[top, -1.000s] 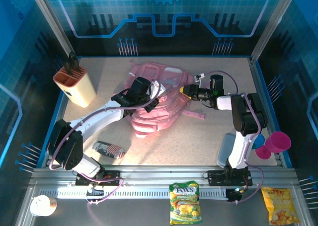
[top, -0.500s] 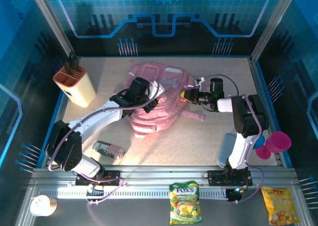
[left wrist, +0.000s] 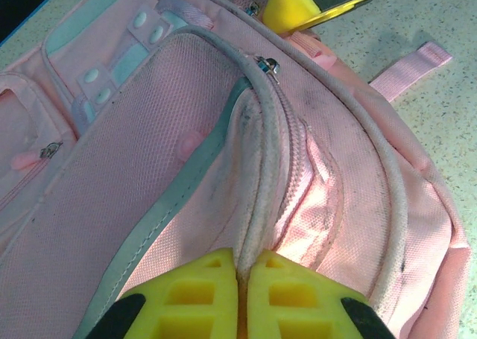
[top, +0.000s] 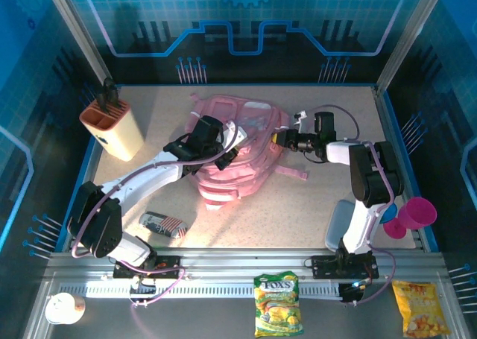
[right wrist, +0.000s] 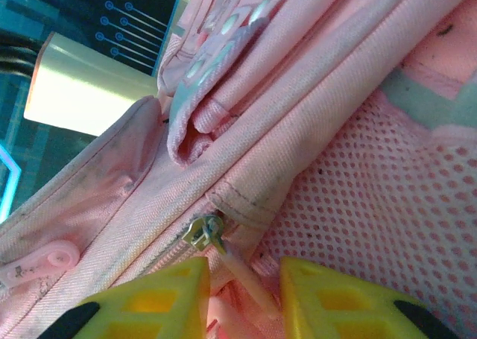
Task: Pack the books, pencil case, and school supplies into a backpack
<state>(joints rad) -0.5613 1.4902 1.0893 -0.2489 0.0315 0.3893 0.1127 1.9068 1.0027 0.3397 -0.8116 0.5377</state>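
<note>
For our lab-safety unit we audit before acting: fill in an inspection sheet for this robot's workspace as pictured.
Surface: speckled beige table.
Job's things: pink backpack lying mid-table; pencil case at the table's near left.
Clutter: beige holder far left; green snack bag and yellow snack bag on the front rail; pink cup at right edge.
Grippers: left gripper shut on the backpack's piped edge; right gripper jaws apart, zipper pull between them.
Cables: purple cables along both arms.
Surroundings: blue panelled walls.

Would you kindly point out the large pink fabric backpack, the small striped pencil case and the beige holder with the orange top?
pink fabric backpack [top: 250,176]: top external view, lower front panel.
striped pencil case [top: 164,223]: top external view, its middle.
beige holder [top: 119,138]: top external view, beige side wall.
</note>
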